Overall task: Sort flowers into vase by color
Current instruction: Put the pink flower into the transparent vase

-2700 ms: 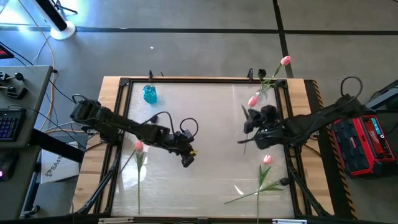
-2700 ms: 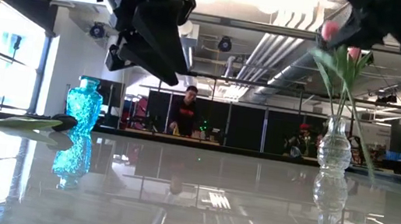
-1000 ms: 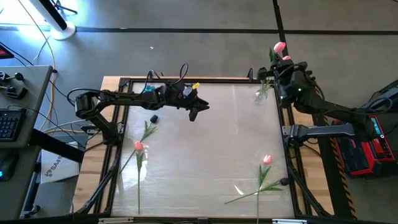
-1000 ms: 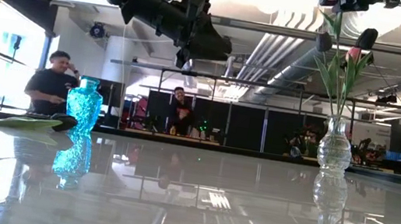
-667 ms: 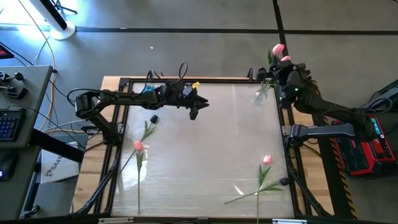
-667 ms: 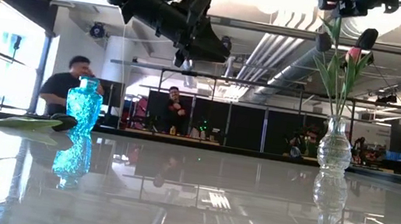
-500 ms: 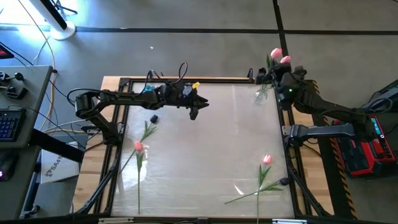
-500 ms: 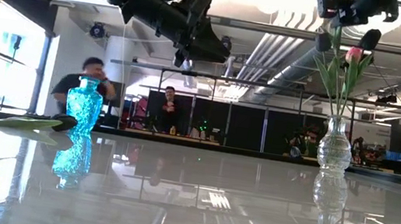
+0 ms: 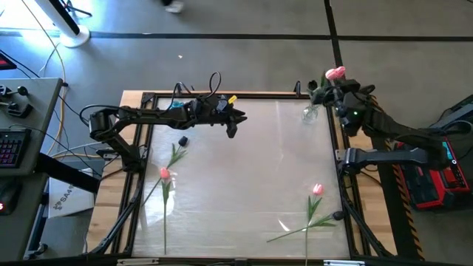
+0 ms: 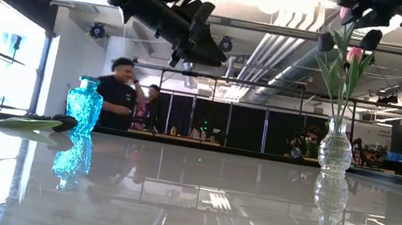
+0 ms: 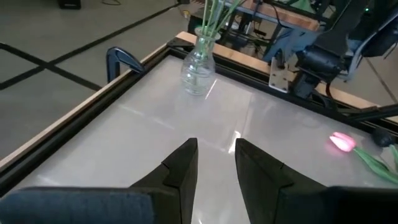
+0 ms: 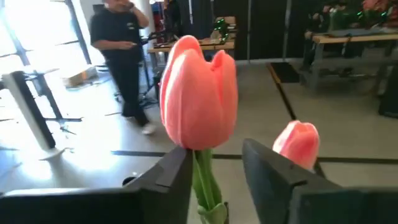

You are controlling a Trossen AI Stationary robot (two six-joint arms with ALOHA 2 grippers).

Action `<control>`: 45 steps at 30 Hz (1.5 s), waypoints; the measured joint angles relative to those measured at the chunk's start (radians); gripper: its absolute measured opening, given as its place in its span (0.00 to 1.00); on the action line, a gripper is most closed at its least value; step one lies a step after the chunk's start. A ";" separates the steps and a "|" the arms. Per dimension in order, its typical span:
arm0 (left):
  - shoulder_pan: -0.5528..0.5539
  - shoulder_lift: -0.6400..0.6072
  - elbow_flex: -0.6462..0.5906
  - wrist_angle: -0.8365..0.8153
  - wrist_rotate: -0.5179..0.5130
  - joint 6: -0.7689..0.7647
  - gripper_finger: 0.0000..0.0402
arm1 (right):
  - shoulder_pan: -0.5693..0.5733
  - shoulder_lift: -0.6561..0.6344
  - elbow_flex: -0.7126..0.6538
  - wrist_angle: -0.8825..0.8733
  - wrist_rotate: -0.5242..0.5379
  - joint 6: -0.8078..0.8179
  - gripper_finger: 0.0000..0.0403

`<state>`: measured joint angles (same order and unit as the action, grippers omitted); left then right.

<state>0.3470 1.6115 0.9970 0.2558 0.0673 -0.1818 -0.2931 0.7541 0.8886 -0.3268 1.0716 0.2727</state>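
Note:
A clear glass vase (image 9: 310, 113) stands at the table's far right corner with pink flowers in it; their heads (image 9: 335, 72) lean out past the far edge. My right gripper (image 12: 214, 171) hovers open above the vase, its fingers on either side of one pink tulip's stem (image 12: 205, 183), just under the head (image 12: 199, 102). A second pink head (image 12: 298, 144) shows beside it. My left gripper (image 9: 231, 124) hangs open over the far middle of the table, nothing between its fingers (image 11: 214, 165). The blue vase (image 10: 83, 108) stands at the far left. My right gripper has one finger (image 12: 177, 177) right beside the pink tulip's stem, just below the head, and the other finger stands well clear of it. Whether that finger touches the stem, I cannot tell. The tulip stands upright in the clear vase.
Loose flowers lie on the table: a dark-headed one (image 9: 182, 140) and a pink one (image 9: 164, 174) at the left, another pink one (image 9: 317, 190) near the right front. Clamps and a wooden rim (image 9: 222, 94) edge the table. A person walks in the room behind.
My right gripper has risen and shifted toward the table's far edge above the clear vase and rolled, and the pink heads have swung that way with it. My left gripper has turned, risen and moved toward the far edge.

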 joint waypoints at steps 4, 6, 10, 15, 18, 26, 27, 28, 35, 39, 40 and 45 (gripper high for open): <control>-0.005 0.000 0.000 -0.007 -0.021 -0.042 0.23 | 0.006 -0.055 0.000 -0.056 -0.100 0.074 0.42; -0.011 0.000 0.000 -0.013 -0.075 -0.091 0.23 | 0.006 -0.073 0.000 -0.078 -0.133 0.119 0.46; -0.015 0.000 0.000 -0.013 -0.130 -0.130 0.23 | 0.006 -0.091 0.000 -0.168 -0.223 0.231 0.52; -0.021 0.000 0.000 -0.032 -0.137 -0.180 0.23 | 0.006 -0.102 0.000 -0.299 -0.418 0.373 0.57; -0.037 0.000 0.000 -0.036 -0.176 -0.210 0.23 | 0.006 -0.102 0.000 -0.380 -0.480 0.434 0.58; -0.101 -0.003 0.000 -0.080 -0.212 -0.232 0.23 | 0.006 -0.137 0.000 -0.406 -0.660 0.456 0.58; -0.112 -0.003 0.000 -0.085 -0.213 -0.234 0.23 | 0.006 -0.148 0.000 -0.406 -0.692 0.463 0.58; -0.122 -0.003 0.000 -0.093 -0.219 -0.235 0.23 | 0.006 -0.158 0.000 -0.408 -0.720 0.473 0.58; -0.182 -0.003 0.000 -0.119 -0.285 -0.263 0.23 | 0.006 -0.254 0.013 -0.432 -0.717 0.586 0.58; -0.198 -0.003 0.000 -0.100 -0.344 -0.286 0.23 | 0.005 -0.273 0.048 -0.453 -0.568 0.550 0.58; -0.196 -0.003 0.000 -0.085 -0.347 -0.286 0.23 | 0.003 -0.266 0.055 -0.457 -0.527 0.531 0.58; -0.172 -0.005 0.000 -0.079 -0.328 -0.327 0.23 | -0.037 -0.202 0.075 -0.509 -0.504 0.481 0.58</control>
<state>0.1749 1.6066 0.9966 0.1764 -0.2611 -0.5084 -0.3302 0.5519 0.9636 -0.8361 0.5673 0.7534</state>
